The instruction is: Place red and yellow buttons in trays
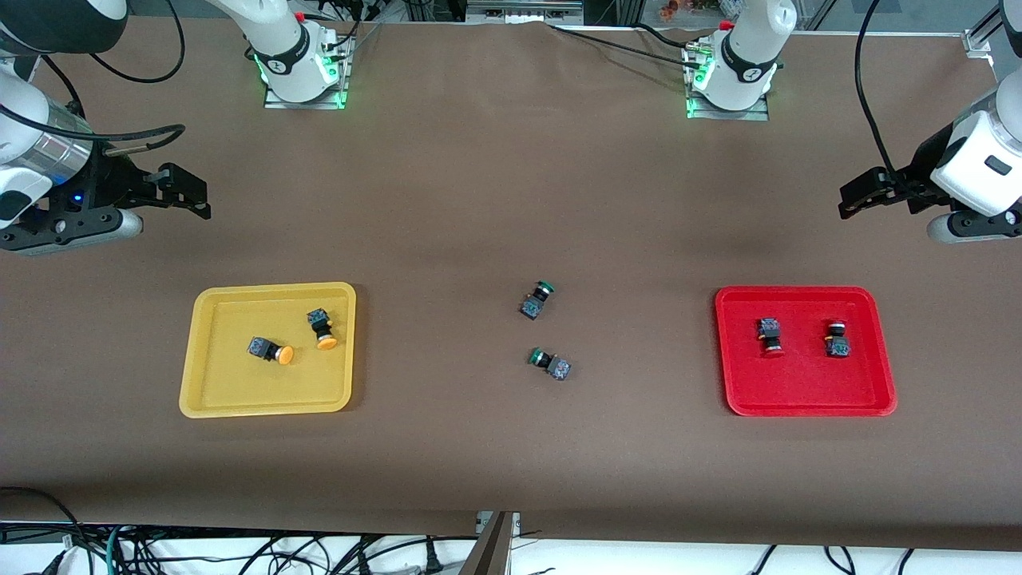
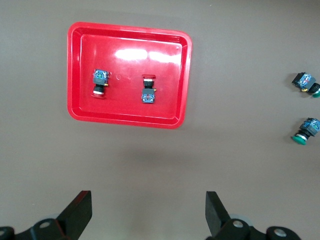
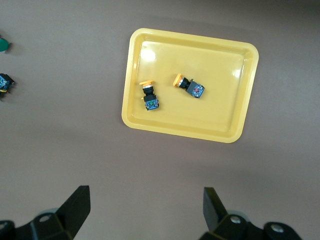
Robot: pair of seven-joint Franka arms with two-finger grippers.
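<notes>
Lowest in the front view, so closest to that camera, is the yellow tray (image 1: 209,399), with the red tray (image 1: 802,406) about level with it toward the left arm's end of the worktop (image 1: 511,184). Two yellow buttons (image 1: 270,350) lie inside the yellow tray, the second at about 2 o'clock from the first and close by. Two red buttons (image 1: 770,335) lie inside the red tray, apart from each other, the second at 3 o'clock from the first. Between the trays, on the bare worktop, sit two green-capped switches (image 1: 536,301), the second at about 5 o'clock from the first.

Judging by this layout, the sorting looks finished: all four task buttons are in colour-matched trays, and the green ones are rightly left out. No further pick seems called for; the next move is likely just holding clear or parking.

Both arms wait at the table's ends. The left gripper (image 2: 150,212) hangs over bare worktop beside the red tray, fingers spread and empty. The right gripper (image 3: 146,209) hangs over bare worktop beside the yellow tray, fingers likewise released.

No brand, label or writing is readable anywhere.
</notes>
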